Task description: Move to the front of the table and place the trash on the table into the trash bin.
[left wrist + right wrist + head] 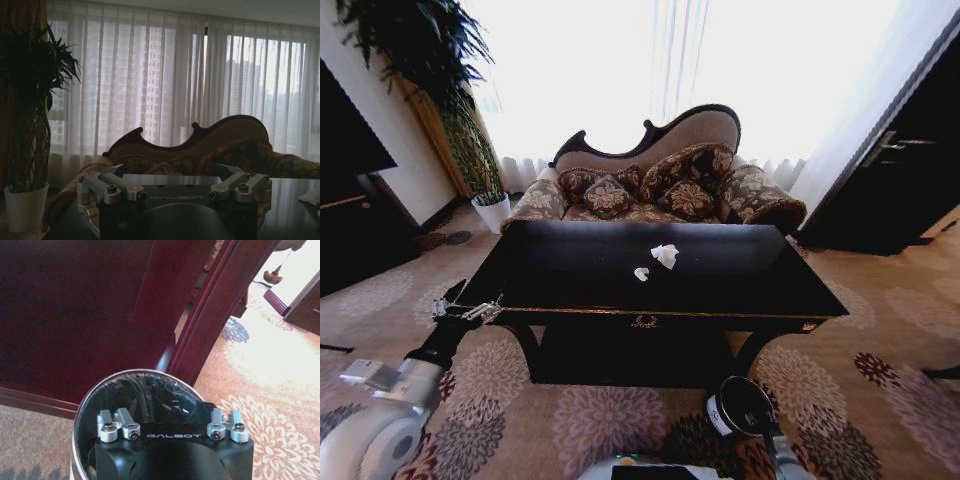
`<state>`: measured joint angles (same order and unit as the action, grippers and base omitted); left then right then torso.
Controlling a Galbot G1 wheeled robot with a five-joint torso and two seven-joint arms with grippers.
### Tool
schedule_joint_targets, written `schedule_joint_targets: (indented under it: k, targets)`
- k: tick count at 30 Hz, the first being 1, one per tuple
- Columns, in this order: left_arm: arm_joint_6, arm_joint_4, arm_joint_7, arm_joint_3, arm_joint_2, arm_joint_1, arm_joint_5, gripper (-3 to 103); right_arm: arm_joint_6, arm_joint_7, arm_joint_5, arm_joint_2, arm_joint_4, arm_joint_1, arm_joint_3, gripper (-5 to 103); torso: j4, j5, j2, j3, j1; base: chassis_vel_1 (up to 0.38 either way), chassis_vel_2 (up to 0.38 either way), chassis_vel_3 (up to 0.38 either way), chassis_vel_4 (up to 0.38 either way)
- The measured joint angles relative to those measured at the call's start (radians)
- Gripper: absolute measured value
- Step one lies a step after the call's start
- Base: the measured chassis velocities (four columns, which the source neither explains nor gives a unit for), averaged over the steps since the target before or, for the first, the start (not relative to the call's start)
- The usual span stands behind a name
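Fingers on my left gripper (467,311) spread open, empty; right gripper's spread open too, but whether it's empty, can't tell.
Two white trash (664,256) scraps on the table (750,285); one trash bin (740,405) below.

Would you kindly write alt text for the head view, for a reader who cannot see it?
A long glossy black wooden table fills the middle, with a crumpled white tissue and a tiny white scrap lying close together on top. The left gripper hovers at the table's front left corner; a small black cylindrical trash bin stands on the patterned carpet in front, an ornate sofa behind.
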<state>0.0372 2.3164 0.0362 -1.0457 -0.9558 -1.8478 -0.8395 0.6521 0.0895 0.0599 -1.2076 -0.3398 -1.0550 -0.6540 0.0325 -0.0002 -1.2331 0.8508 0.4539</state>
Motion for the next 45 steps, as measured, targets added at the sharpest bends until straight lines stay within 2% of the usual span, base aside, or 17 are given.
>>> schedule_joint_targets:
  k: [1,2,4,5,6,7,8,9,13,14,21,24,26,29,34,45]
  targets:
    - [0.000,0.000,0.000,0.000,0.000,0.000,0.000,100,0.000,0.000,-0.008,-0.003,-0.015,-0.008,0.000,74,-0.0001,0.0000,0.000,0.000,0.000,0.000,0.000,0.000,0.000]
    - [0.000,0.000,0.000,0.000,0.000,0.000,0.000,100,0.000,0.000,-0.013,-0.005,-0.026,-0.013,0.001,74,-0.0001,0.0000,0.000,0.000,0.000,0.000,0.000,0.000,0.000]
    - [0.000,0.000,0.000,0.000,0.000,0.000,0.000,100,-0.003,0.002,-0.043,-0.016,-0.083,-0.044,0.006,85,0.0000,0.0000,0.000,0.000,0.000,0.000,0.000,0.000,0.000]
    - [0.000,0.000,0.000,0.000,0.000,0.000,0.000,100,-0.003,0.002,-0.043,-0.016,-0.083,-0.044,0.006,85,0.0000,0.0000,0.000,0.000,0.000,0.000,0.000,0.000,0.000]
    - [0.000,0.000,0.000,0.000,0.000,0.000,0.000,100,-0.004,0.006,-0.059,-0.022,-0.113,-0.062,0.009,90,-0.0001,0.0000,0.000,0.000,0.000,0.000,0.000,0.000,0.000]
    - [0.000,0.000,0.000,0.000,0.000,0.000,0.000,100,-0.005,0.010,-0.068,-0.026,-0.129,-0.075,0.011,90,-0.0002,0.0000,0.000,0.000,0.000,0.000,0.000,0.000,0.000]
    - [0.000,0.000,0.000,0.000,0.000,0.000,0.000,100,-0.006,0.014,-0.082,-0.030,-0.153,-0.092,0.014,95,-0.0004,-0.0002,0.000,0.000,0.000,0.000,0.000,0.000,0.000]
    - [0.000,0.000,0.000,0.000,0.000,0.000,0.000,100,-0.015,0.028,-0.131,-0.043,-0.220,-0.142,0.032,99,-0.0002,-0.0003,0.000,0.000,0.000,0.000,0.000,0.000,0.000]
    - [0.000,0.000,0.000,0.000,0.000,0.000,0.000,100,-0.040,0.059,-0.255,-0.070,-0.357,-0.246,0.079,100,0.0001,0.0007,0.000,0.000,0.000,0.000,0.000,0.000,0.000]
    - [0.000,0.000,0.000,0.000,0.000,0.000,0.000,100,-0.056,0.079,-0.337,-0.084,-0.459,-0.316,0.092,100,0.0002,0.0001,0.000,0.000,0.000,0.000,0.000,0.000,0.000]
    - [0.000,0.000,0.000,0.000,0.000,0.000,0.000,100,-0.075,0.105,-0.459,-0.099,-0.678,-0.475,0.098,100,-0.0001,-0.0003,0.000,0.000,0.000,0.000,0.000,0.000,0.000]
    - [0.000,0.000,0.000,0.000,0.000,0.000,0.000,100,-0.094,0.107,-0.513,-0.116,-0.867,-0.597,0.083,100,0.0001,-0.0001,0.000,0.000,0.000,0.000,0.000,0.000,0.000]
    - [0.000,0.000,0.000,0.000,0.000,0.000,0.000,100,-0.096,0.107,-0.519,-0.120,-0.900,-0.617,0.080,100,0.0000,-0.0002,0.000,0.000,0.000,0.000,0.000,0.000,0.000]
    - [0.000,0.000,0.000,0.000,0.000,0.000,0.000,100,-0.104,0.103,-0.540,-0.146,-1.057,-0.713,0.055,100,0.0000,-0.0003,0.000,0.000,0.000,0.000,0.000,0.000,0.000]
    - [0.000,0.000,0.000,0.000,0.000,0.000,0.000,100,-0.095,0.093,-0.540,-0.173,-1.169,-0.788,0.030,100,0.0001,0.0001,0.000,0.000,0.000,0.000,0.000,0.000,0.000]
    - [0.000,0.000,0.000,0.000,0.000,0.000,0.000,100,-0.102,0.069,-0.538,-0.178,-1.458,-0.877,-0.069,100,-0.0001,0.0000,0.000,0.000,0.000,0.000,0.000,0.000,0.000]
